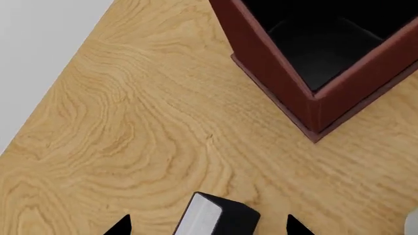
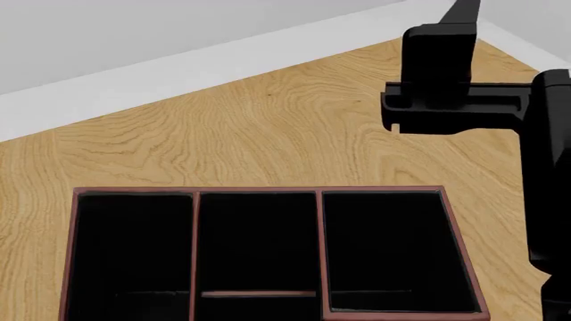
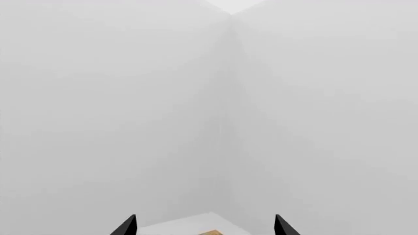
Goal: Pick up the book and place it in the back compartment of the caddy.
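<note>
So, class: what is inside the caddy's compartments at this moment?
In the head view, the caddy shows only black interiors between thin red dividers; no book or other item is visible inside. Its near end is cut off by the frame. The book stands outside on the table.

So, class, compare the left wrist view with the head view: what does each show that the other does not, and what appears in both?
Only the left wrist view shows the book, standing between the left gripper fingertips, which sit apart at either side of it without visibly touching. Only the head view shows the caddy's dividers, its separate compartments, and the raised right arm. Both show the dark red caddy with black insides, the wooden table and the pale wall behind.
</note>
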Tool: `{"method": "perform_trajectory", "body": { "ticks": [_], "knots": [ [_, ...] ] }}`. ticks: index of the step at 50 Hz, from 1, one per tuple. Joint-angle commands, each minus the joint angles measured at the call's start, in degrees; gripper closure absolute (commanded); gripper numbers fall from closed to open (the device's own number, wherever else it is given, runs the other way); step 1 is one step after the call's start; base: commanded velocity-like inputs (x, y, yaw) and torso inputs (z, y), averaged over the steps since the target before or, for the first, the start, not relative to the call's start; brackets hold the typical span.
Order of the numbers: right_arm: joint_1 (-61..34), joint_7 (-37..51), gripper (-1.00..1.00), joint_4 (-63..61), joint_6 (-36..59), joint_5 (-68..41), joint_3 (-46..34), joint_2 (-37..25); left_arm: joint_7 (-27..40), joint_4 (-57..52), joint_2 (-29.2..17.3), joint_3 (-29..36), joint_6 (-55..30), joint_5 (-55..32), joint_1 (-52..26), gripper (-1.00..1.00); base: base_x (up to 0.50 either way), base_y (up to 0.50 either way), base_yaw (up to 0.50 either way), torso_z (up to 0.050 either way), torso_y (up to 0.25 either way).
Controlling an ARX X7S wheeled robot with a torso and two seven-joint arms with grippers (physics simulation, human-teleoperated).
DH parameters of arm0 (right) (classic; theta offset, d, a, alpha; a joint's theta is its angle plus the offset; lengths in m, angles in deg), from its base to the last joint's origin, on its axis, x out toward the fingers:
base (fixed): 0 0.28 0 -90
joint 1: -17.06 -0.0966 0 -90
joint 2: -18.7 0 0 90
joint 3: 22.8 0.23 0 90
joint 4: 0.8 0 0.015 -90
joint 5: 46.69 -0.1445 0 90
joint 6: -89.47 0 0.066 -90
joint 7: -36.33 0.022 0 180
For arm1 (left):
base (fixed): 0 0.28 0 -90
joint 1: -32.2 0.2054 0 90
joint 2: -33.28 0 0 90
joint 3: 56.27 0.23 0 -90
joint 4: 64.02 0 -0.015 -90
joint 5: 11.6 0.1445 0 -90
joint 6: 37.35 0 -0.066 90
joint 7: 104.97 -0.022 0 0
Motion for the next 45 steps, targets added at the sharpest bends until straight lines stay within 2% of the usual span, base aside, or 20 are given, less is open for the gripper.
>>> {"method": "perform_trajectory", "body": {
  "ticks": [1, 9, 18, 23, 31, 39, 45],
  "knots": [
    [-0.16, -0.1, -1.0, 0.19, -0.1, 0.25, -0.58, 0.24, 0.79, 1.8, -0.91, 1.84, -0.31, 0.99, -1.06, -1.0, 0.0, 0.0, 0.0, 0.0, 0.0],
    [0.78, -1.2, -1.0, 0.15, -0.45, 1.33, -0.39, 0.09, 2.06, 5.23, -3.31, 6.81, -3.12, 0.24, -7.89, -1.0, 0.0, 0.0, 0.0, 0.0, 0.0],
    [0.26, -1.04, -1.0, 0.56, -0.4, 1.41, -1.05, 0.42, 2.32, 10.52, -4.2, 13.59, -1.89, 1.0, -13.22, -1.0, 0.0, 0.0, 0.0, 0.0, 0.0],
    [0.44, -1.07, -1.0, 0.7, -0.39, 1.89, -1.57, 0.84, 1.8, 13.32, -4.13, 16.13, -1.31, 1.18, -14.9, -1.0, 0.0, 0.0, 0.0, 0.0, 0.0],
    [0.42, -0.2, -1.0, 0.16, -0.61, 0.56, -1.33, -0.02, 0.66, 20.45, -3.07, 23.35, 4.82, 4.06, -18.06, -1.0, 0.0, 0.0, 0.0, 0.0, 0.0],
    [0.91, -0.05, -1.0, -0.16, -0.85, 0.59, -1.42, -0.17, 0.25, 24.95, -1.87, 26.49, 7.47, 5.53, -20.09, -1.0, 0.0, 0.0, 0.0, 0.0, 0.0],
    [2.04, -0.95, -1.0, -0.18, -1.17, 2.03, -1.64, 0.32, 0.8, 24.1, -1.39, 27.12, 5.85, 5.59, -20.52, -1.0, 0.0, 0.0, 0.0, 0.0, 0.0]
  ]
}}
